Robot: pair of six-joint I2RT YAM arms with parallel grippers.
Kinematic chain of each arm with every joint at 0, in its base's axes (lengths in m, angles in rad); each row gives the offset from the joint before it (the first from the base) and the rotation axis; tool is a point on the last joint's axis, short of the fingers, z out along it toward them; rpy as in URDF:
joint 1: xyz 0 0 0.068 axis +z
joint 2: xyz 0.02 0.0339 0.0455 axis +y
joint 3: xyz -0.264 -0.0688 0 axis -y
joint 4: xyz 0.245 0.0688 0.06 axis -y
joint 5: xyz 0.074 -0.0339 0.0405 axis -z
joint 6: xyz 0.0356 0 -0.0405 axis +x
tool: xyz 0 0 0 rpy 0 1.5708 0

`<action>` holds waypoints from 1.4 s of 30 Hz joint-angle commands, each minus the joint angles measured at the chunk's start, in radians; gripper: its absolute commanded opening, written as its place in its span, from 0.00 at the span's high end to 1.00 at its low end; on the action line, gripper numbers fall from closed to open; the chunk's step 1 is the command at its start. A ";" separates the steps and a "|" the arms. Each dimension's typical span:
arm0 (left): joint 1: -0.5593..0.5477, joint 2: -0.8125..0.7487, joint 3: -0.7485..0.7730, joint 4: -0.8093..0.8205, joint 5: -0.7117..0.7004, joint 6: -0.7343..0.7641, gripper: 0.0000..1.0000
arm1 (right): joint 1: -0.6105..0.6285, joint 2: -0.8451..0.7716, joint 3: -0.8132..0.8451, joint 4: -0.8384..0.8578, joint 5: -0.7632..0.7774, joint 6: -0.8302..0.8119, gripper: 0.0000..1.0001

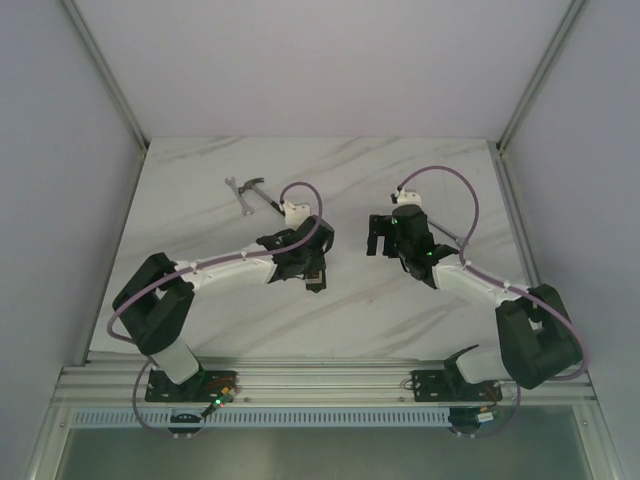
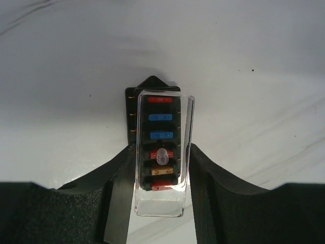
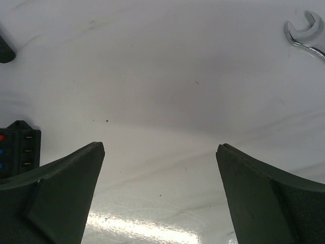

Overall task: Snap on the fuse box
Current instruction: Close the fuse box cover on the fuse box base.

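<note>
Between the left gripper's point(image 2: 161, 150) half-closed fingers sits a clear cover point(image 2: 160, 117), gripped at its sides, over the fuse box on the table. The right gripper point(image 3: 160, 147) gapes wide, holding nothing, the box beside one fingertip.

A robot test cell in a lab: plain white walls point(image 1: 320, 60) and aluminium posts point(image 1: 105, 70) enclose a marble-look surface point(image 1: 350, 310); two arms point(image 1: 225, 268) are bolted on a rail point(image 1: 320, 385) at 6 o'clock.
</note>
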 commanded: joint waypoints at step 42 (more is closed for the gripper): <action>-0.063 0.168 0.185 -0.187 -0.109 -0.042 0.23 | -0.002 0.029 0.016 0.015 -0.109 0.011 0.00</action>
